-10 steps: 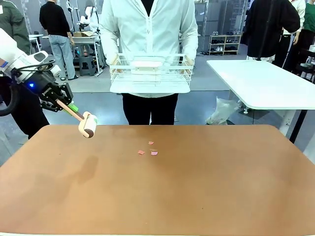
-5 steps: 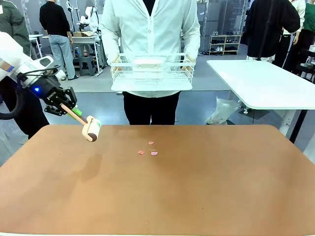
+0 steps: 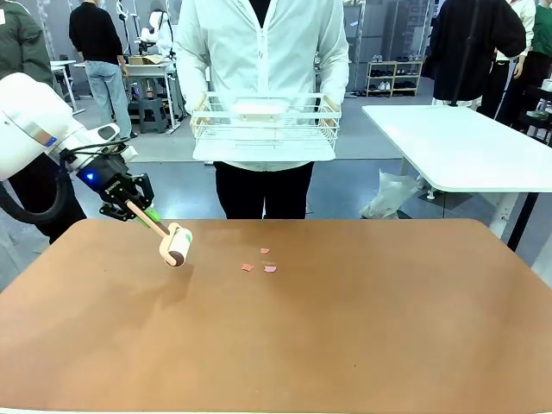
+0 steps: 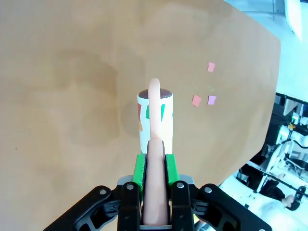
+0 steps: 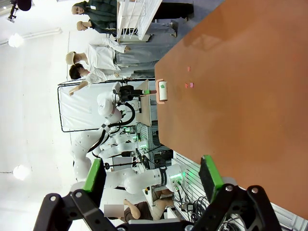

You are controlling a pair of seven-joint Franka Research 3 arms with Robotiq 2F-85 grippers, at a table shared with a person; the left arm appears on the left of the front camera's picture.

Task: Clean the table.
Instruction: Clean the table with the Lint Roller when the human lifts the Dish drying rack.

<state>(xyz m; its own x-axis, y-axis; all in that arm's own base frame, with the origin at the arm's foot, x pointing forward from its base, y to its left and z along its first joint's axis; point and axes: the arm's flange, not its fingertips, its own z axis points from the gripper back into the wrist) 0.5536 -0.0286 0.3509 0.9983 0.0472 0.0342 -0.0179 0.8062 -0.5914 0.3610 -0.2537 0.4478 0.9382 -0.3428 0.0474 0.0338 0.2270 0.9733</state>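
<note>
Three small pink scraps [image 3: 259, 263] lie on the reddish-brown desk [image 3: 362, 328], toward its far middle, a short way to the robot's right of the lint roller [image 3: 177, 245]. The left hand [image 3: 140, 210] is clamped tight on the roller's pale handle, which slants down from the hand toward those scraps, its drum low over the desk (I can't tell if it touches). That arm is plainly the nearer one. The right hand [image 5: 151, 174] hangs well back, fingers apart, holding nothing. Lettering on the left hand's black body is too small to read, and the drum shows green and red patches but no words.
</note>
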